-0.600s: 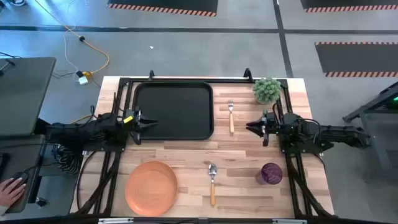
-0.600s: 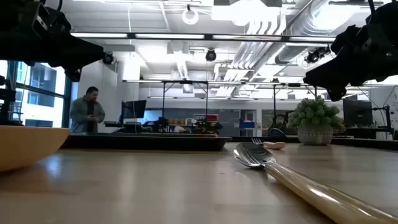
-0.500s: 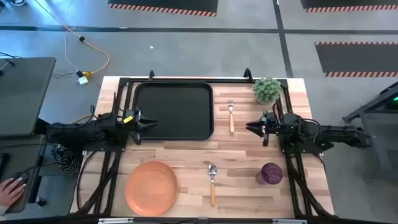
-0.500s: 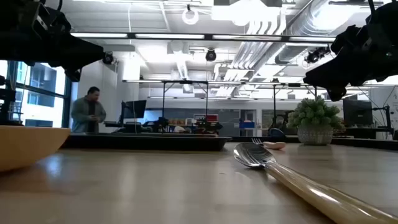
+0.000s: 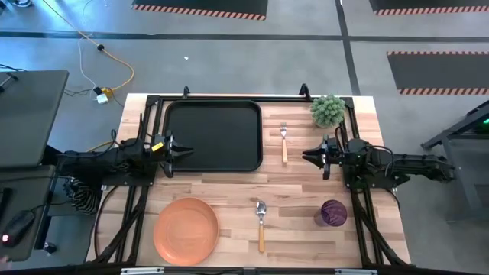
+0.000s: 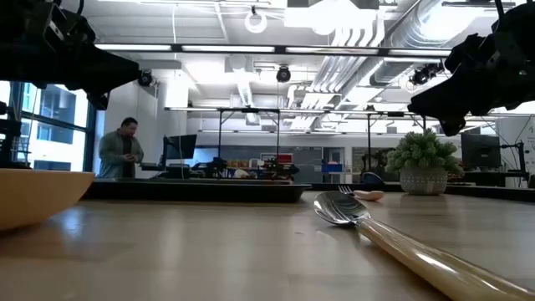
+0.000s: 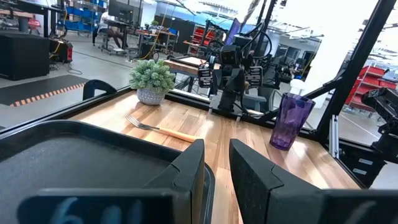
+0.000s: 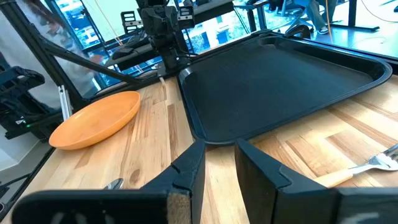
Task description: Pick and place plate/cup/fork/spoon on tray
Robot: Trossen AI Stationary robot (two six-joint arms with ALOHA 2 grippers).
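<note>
Nothing on the table has moved; a person (image 6: 119,149) in the room behind stepped slightly right.
Tray (image 5: 214,136) far left, empty; plate (image 5: 186,230) near left; cup (image 5: 333,212) near right; fork (image 5: 283,140) right of tray; spoon (image 5: 260,222) near centre. Left gripper (image 5: 183,152) and right gripper (image 5: 309,156) hover, fingers narrowly apart, holding nothing.

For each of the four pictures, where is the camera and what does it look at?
High: overhead, straight down; both arms, tray.
Low: table height, past spoon into the room; arms above.
Left wrist: over the tray rim, toward cup; own fingers.
Right wrist: toward plate; own fingers.
Both wrist views share the fork.
</note>
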